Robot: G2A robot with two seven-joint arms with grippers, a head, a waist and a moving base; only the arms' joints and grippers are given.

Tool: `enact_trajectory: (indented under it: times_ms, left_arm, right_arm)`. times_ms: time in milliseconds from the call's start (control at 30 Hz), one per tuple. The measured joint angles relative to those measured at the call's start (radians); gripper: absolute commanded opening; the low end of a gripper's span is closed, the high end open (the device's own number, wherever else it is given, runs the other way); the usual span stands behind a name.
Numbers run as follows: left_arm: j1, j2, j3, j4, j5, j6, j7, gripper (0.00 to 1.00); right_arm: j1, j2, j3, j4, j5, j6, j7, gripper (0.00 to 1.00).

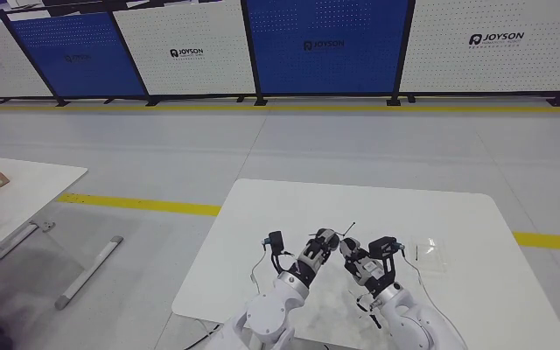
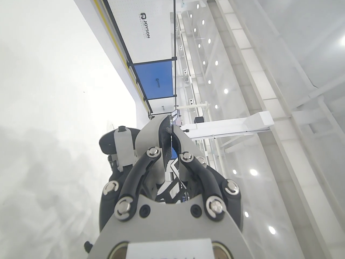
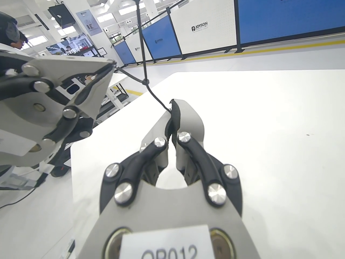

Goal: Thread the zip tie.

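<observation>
While right gripper (image 3: 171,107) pinches 1 end, zip tie (image 3: 142,41) stands up & away from it; side strand (image 3: 129,74) runs across to left gripper (image 3: 113,65), also clamped on it.

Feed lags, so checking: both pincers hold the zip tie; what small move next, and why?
Probably ease the right pincer away from the left pincer: each is shut on a zip tie strand, the strands meet at a junction, seemingly threaded.
</observation>
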Motion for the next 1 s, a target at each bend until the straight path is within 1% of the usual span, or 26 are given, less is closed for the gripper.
enact_trajectory:
  times_ms: [167,467,667,1000]
  left_arm:
    - [0.006,0.0,-0.006,-0.01,-0.01,-0.014,0.005,0.0]
    - [0.011,-0.001,-0.014,-0.014,-0.034,-0.042,0.011,0.0]
    - [0.015,-0.002,-0.018,-0.016,-0.05,-0.077,0.009,0.0]
    - [0.023,-0.002,-0.02,-0.022,-0.059,-0.096,0.003,0.0]
  right_arm:
    - [-0.001,0.0,0.001,0.003,0.0,-0.001,-0.001,0.0]
    - [0.002,-0.001,-0.001,0.012,0.0,0.001,0.002,0.0]
    - [0.006,-0.002,-0.004,0.017,-0.002,0.003,0.004,0.0]
    - [0.009,-0.002,-0.006,0.023,-0.006,0.0,-0.001,0.0]
